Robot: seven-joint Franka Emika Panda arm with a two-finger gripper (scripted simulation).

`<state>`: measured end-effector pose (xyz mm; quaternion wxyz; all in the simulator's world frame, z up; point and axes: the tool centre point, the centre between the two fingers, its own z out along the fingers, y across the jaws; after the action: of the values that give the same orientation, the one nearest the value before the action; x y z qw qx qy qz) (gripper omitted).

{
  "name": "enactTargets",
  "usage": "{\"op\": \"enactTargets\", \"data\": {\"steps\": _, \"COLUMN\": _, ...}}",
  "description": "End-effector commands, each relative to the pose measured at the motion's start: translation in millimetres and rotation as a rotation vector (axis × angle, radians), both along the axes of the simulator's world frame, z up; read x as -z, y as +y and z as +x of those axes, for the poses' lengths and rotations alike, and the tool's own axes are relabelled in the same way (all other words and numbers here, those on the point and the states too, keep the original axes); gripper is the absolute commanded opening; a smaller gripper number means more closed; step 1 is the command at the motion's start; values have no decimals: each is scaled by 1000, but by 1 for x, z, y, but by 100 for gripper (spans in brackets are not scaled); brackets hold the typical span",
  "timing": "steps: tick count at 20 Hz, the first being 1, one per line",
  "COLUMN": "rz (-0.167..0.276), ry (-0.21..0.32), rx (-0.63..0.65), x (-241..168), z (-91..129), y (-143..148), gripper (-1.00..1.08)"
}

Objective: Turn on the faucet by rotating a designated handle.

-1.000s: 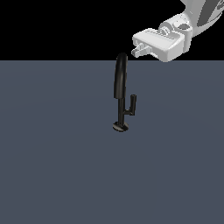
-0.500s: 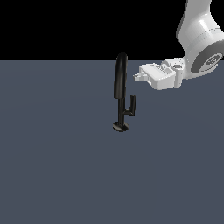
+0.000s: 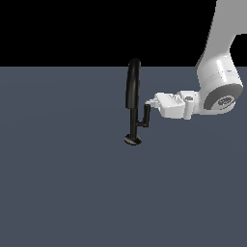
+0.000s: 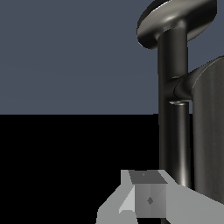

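One faucet (image 3: 132, 101) stands on bare grey-blue floor (image 3: 62, 193), black backdrop behind; claw (image 3: 150, 102) beside handle (image 3: 145, 115), opening unclear.

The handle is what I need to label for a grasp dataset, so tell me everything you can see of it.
The handle is a short, glossy black cylindrical bar standing upright, joined near its lower end by a small horizontal arm to the faucet stem, on the exterior view's right of it. It looks like dark polished metal. Its top reaches about halfway up the arched spout. The gripper sits level with its upper end, fingertips right at it; whether they touch it cannot be told.
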<state>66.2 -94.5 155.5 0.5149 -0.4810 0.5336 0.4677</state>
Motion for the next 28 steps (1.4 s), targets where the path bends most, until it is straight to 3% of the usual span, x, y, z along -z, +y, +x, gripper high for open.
{"op": "enactTargets", "data": {"steps": 1, "rz": 24, "ry": 21, "rx": 25, "x": 9, "z": 1, "y": 1, "gripper": -100}}
{"op": "enactTargets", "data": {"steps": 6, "rz": 42, "ry": 38, "rx": 44, "x": 17, "z": 1, "y": 3, "gripper": -100}}
{"op": "enactTargets", "data": {"steps": 15, "rz": 36, "ry": 31, "rx": 37, "x": 14, "z": 1, "y": 3, "gripper": -100}}
{"op": "enactTargets", "data": {"steps": 28, "rz": 36, "ry": 31, "rx": 37, "x": 2, "z": -30, "y": 7, "gripper": -100}}
